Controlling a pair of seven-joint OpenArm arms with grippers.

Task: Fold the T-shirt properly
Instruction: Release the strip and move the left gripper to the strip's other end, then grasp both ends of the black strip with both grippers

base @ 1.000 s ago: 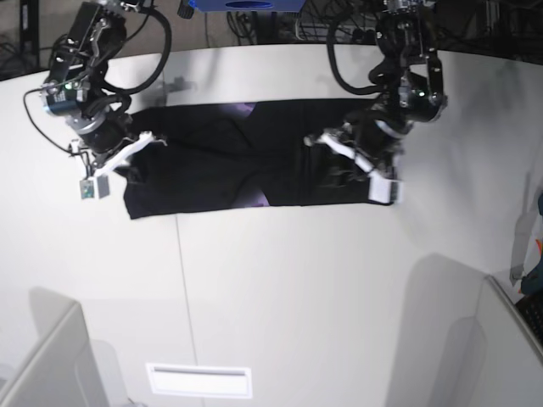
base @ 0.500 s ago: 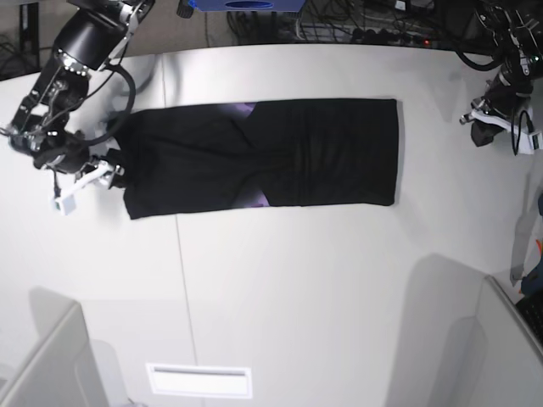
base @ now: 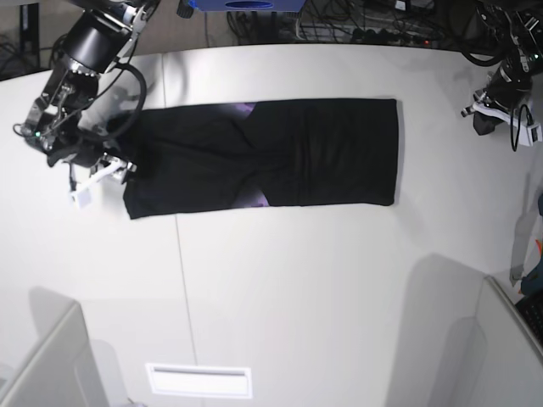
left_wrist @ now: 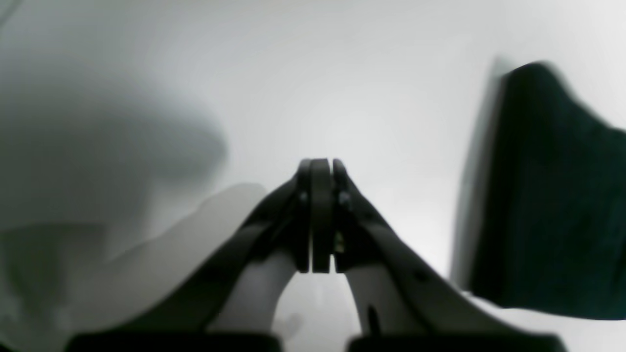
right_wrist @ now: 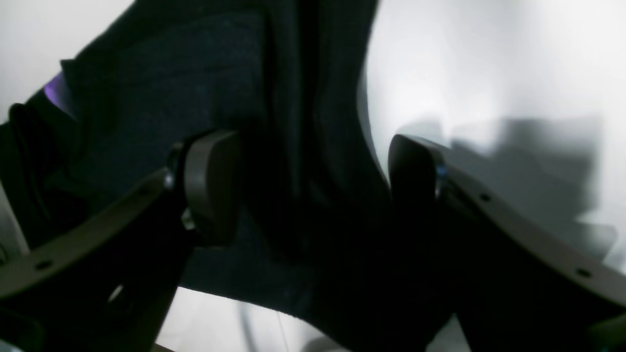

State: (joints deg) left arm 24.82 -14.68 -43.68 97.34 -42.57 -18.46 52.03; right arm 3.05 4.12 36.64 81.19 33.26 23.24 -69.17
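The T-shirt (base: 263,155) lies as a long band near the surface's (base: 297,280) far edge. My right hand (right_wrist: 313,190) straddles its end, wide; I pinch nothing yet. My left hand (left_wrist: 320,215), closed and empty, waits near the right edge.

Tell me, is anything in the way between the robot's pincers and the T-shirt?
Nothing visible is. The right pincer is open right over the T-shirt's end. The left pincer is shut, off to the side, with only bare white table between it and the shirt.
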